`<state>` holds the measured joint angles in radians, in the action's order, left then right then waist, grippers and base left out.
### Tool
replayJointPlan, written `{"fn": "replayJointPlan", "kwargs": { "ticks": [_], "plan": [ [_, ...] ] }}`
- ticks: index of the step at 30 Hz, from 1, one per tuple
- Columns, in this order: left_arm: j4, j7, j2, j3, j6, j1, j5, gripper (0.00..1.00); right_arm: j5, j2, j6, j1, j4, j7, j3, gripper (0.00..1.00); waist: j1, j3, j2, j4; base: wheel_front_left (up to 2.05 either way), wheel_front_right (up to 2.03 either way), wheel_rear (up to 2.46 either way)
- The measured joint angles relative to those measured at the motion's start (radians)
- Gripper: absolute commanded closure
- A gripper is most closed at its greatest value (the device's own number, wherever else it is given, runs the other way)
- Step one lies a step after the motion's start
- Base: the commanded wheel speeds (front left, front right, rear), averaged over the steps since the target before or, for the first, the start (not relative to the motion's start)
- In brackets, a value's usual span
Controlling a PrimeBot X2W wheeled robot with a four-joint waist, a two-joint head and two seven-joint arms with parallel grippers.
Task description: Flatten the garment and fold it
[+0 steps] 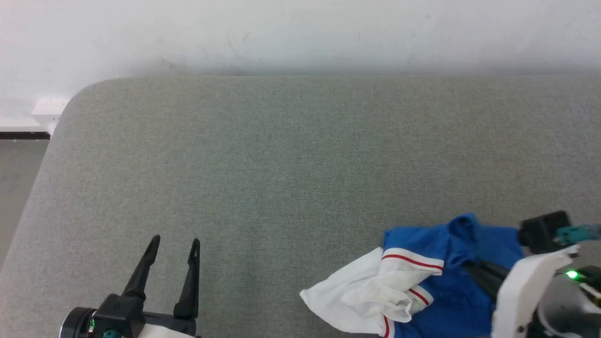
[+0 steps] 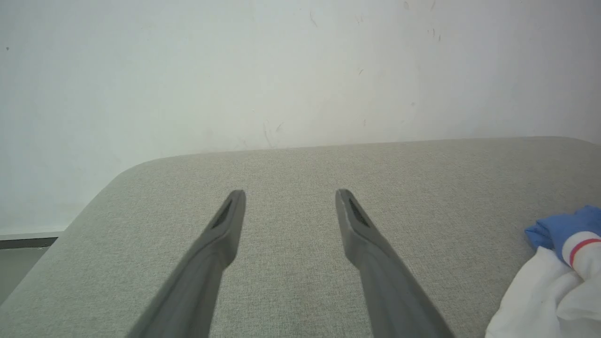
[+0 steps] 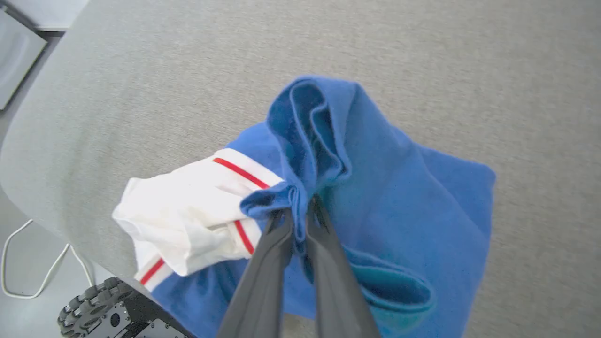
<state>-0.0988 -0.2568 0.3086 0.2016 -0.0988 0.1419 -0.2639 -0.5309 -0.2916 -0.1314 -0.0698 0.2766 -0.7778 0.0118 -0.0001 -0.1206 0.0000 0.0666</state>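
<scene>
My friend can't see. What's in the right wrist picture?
The right gripper pinches a fold of a crumpled blue shirt lying at the edge of a grey table. A white sleeve with thin red stripes sticks out on the picture's left.

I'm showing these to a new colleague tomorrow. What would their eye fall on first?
The bright blue garment with white, red-striped trim stands out, crumpled at the near right edge of the grey padded surface. The right pincer is shut on a blue fold of it. At the lower left of the head view, the left pincer stands open, nothing between its fingers.
</scene>
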Motion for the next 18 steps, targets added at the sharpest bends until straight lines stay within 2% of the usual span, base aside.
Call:
{"fn": "replayJointPlan", "kwargs": {
  "ticks": [4,9,14,18],
  "plan": [
    [0.006,0.000,-0.002,0.006,0.000,0.000,0.000,0.00,-0.042,0.016,0.000,0.021,0.037,-0.044,0.110,1.00,0.0000,0.004,0.0000,0.010,0.00,0.00,0.00],
    [0.012,0.000,-0.006,0.012,0.001,0.000,-0.003,0.00,-0.067,0.019,0.000,0.077,0.026,-0.067,0.214,1.00,0.0000,0.007,0.0000,0.027,0.00,0.00,0.00],
    [0.024,0.000,-0.012,0.022,0.002,0.000,-0.011,0.00,-0.020,0.030,0.000,0.116,-0.075,-0.043,0.270,1.00,0.0001,0.006,0.0000,0.046,0.00,0.00,0.00],
    [0.033,0.000,-0.018,0.029,0.003,-0.001,-0.018,0.00,0.056,0.077,0.000,0.124,-0.208,-0.022,0.269,1.00,0.0001,0.005,0.0000,0.061,0.00,0.00,0.00]
  ]
}}
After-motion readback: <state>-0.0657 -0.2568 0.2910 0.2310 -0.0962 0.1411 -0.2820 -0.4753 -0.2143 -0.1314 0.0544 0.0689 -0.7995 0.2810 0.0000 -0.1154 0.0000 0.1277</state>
